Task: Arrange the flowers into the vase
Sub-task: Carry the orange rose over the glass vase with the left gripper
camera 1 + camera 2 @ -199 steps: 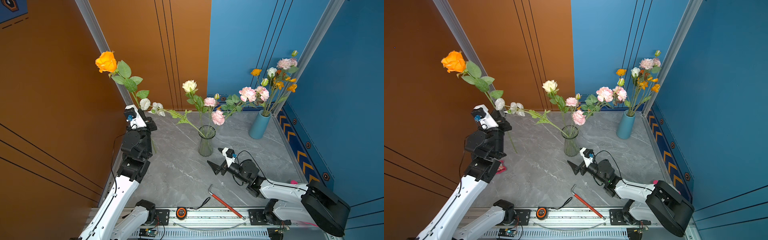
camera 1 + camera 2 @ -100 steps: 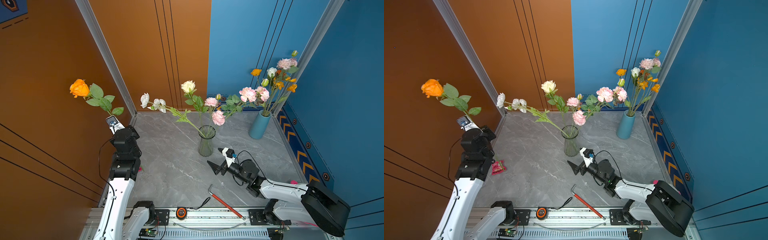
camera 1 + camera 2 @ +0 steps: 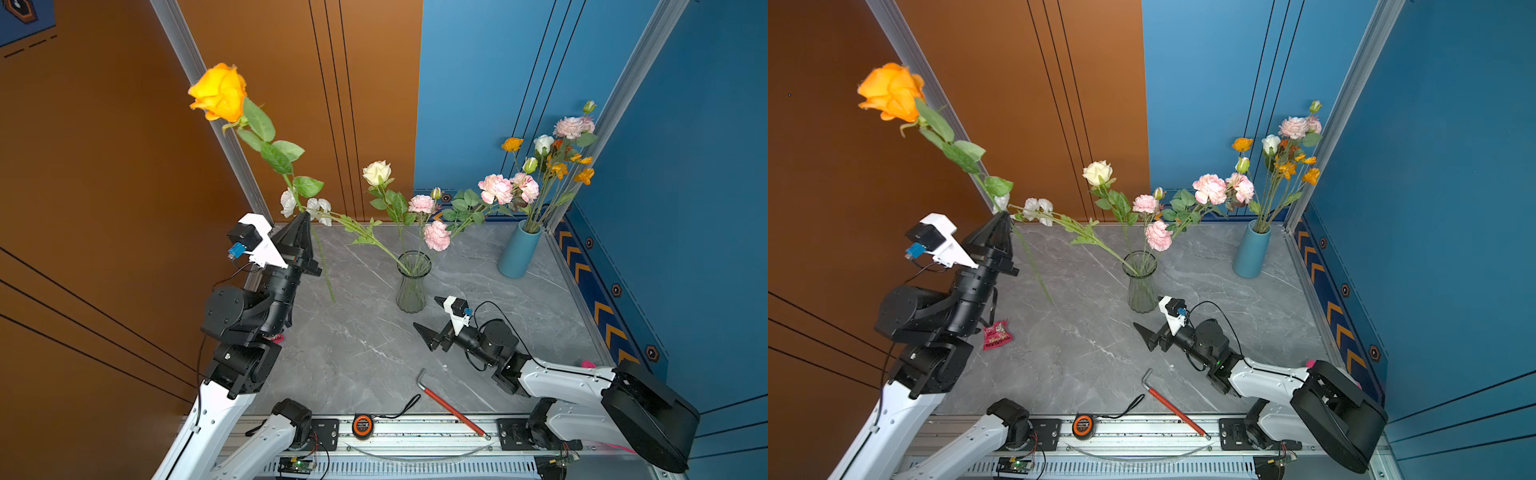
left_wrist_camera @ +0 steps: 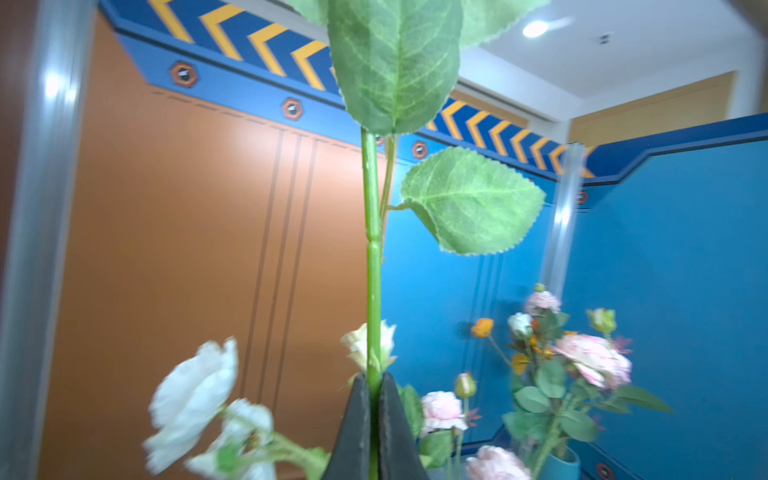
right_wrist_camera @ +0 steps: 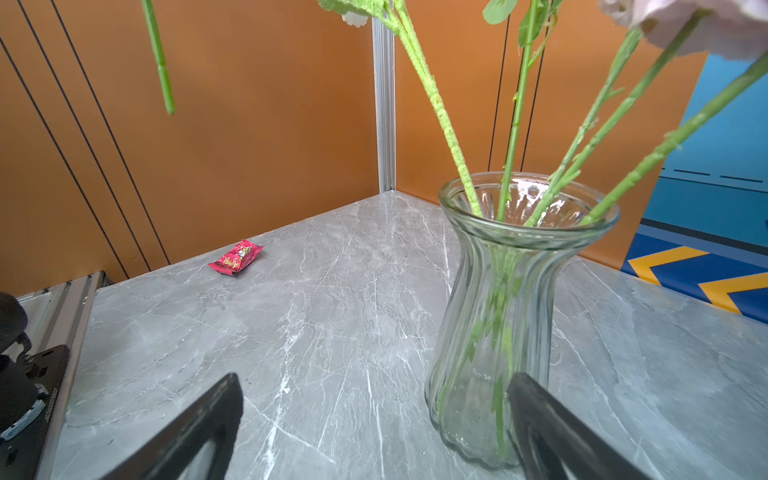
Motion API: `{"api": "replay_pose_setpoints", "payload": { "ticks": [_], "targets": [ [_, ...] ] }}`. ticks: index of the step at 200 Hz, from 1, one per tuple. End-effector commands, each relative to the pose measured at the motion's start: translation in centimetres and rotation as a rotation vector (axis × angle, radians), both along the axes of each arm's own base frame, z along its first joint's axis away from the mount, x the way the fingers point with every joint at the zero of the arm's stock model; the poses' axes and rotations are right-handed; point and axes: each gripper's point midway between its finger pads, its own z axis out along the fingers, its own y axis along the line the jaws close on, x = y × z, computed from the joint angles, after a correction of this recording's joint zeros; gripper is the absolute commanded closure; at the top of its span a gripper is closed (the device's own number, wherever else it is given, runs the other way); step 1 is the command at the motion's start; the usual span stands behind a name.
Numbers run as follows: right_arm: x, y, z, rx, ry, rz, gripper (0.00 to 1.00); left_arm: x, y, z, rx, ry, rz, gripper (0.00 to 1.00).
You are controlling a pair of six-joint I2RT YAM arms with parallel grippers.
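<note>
The left hand is raised over the left edge of the grey marbled counter. Its two black fingers are pressed together on the green stem of a long-stemmed orange artificial rose. In the wrist view the stem runs straight up from between them, with broad serrated leaves above. The bloom leans up toward the orange wall panel, higher than everything else. The bare lower stem hangs tilted below the hand. Its cut end is in the air, to the left of the clear ribbed glass vase and well apart from the vase's mouth.

That vase stands upright near the middle of the counter. Several stems sit in it and fan outward: a cream rose, pink carnation-like blooms, and a spray of white blooms that reaches left to just beside the left hand's tip.

The right hand lies low over the counter just in front of the glass vase, spread wide with nothing between its fingers. In its wrist view one finger sits right by the vase's base, though I can't tell whether it touches.

In the far right corner a tall matte blue vase holds a mixed bunch of pink, white and orange flowers. A small red snack packet lies on the counter by the left arm. A red-handled hex key and an orange tape measure lie at the near edge.
</note>
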Motion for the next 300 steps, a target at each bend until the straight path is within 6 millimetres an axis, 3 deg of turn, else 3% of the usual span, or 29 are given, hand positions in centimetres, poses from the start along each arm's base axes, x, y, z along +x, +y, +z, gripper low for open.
{"api": "replay_pose_setpoints", "payload": {
  "ticks": [1,42,73,92,144,200,203,231,300],
  "targets": [
    [-0.1,0.7,0.6,0.003,-0.011,0.027,0.0,-1.2,-6.4,1.7,0.134,-0.185,-0.159,1.0],
    [0.1,-0.7,1.8,0.064,-0.082,-0.05,0.0,1.3,-13.0,2.3,0.114,-0.304,-0.294,1.0],
    [0.4,-1.3,1.9,0.074,-0.098,-0.086,0.0,3.6,-15.4,2.3,0.032,-0.345,-0.338,1.0],
    [0.4,-1.5,2.0,0.094,-0.104,-0.091,0.0,5.2,-16.7,1.1,0.029,-0.316,-0.338,1.0],
    [0.6,-1.5,1.8,0.108,-0.092,-0.093,0.0,7.7,-17.2,-2.5,-0.037,-0.248,-0.315,1.0],
    [0.6,-1.0,1.3,0.114,-0.083,-0.066,0.0,7.8,-17.3,-6.8,-0.043,-0.193,-0.296,1.0],
    [0.6,-1.0,1.3,0.114,-0.082,-0.065,0.0,8.0,-17.5,-8.1,-0.029,-0.17,-0.297,1.0],
    [0.5,-1.0,1.5,0.116,-0.091,-0.063,0.0,8.3,-17.4,-10.8,-0.012,-0.133,-0.282,1.0],
    [0.5,-1.1,1.4,0.11,-0.106,-0.082,0.0,9.5,-17.3,-15.8,0.007,-0.132,-0.24,1.0]
  ]
}}
